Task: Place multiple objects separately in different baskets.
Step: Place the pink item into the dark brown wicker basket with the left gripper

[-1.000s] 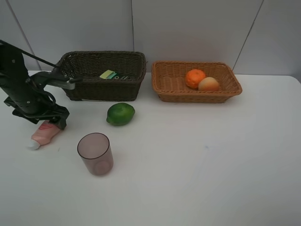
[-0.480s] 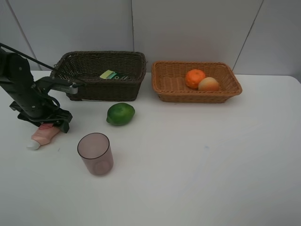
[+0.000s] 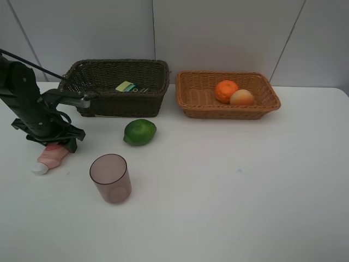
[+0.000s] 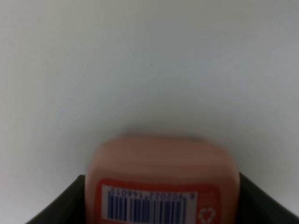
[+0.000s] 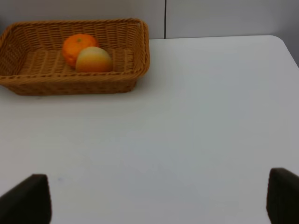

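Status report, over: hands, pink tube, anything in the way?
Left hand astride pink tube on table, grip unconfirmed. Right hand open, empty. Lime, cup stand apart; nothing blocking.

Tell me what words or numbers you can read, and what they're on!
Pink tube: a barcode with a row of digits above it, too blurred to read.
Same tube: a small white sign beside it, also blurred.
Green and yellow label in the dark basket: too small to read.
Nothing is readable.

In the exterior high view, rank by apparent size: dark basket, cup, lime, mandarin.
dark brown basket
translucent cup, nearest the camera
lime
mandarin, farther back, so its true size against the lime is unsure
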Available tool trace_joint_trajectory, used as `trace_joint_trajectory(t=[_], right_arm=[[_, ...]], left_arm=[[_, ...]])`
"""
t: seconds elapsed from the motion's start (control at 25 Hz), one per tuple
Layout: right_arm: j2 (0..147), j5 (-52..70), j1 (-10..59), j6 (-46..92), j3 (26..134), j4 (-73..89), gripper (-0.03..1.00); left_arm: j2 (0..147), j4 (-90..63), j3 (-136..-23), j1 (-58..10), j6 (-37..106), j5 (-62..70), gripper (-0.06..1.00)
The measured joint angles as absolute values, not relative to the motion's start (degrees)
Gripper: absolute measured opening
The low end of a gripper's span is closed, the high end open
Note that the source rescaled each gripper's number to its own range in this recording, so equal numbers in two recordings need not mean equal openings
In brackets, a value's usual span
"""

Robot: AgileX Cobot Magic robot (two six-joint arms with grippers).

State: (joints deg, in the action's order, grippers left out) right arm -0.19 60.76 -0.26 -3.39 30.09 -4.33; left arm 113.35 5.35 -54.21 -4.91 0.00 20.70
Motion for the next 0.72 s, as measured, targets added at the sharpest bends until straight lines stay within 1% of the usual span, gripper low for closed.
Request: trace_joint_trajectory(t=[0.52,0.72], right_arm=[[-0.19,60.76,-0.26,-3.39,30.09,-4.33,1.0],[-0.19,60.76,-0.26,-3.39,30.09,-4.33,1.0]], left_arm=[[113.35,4.75,-54.21,-4.91,0.0,20.44,0.69],[110.99,4.57,-56.25,-4.91,-0.76,23.54,0.69]])
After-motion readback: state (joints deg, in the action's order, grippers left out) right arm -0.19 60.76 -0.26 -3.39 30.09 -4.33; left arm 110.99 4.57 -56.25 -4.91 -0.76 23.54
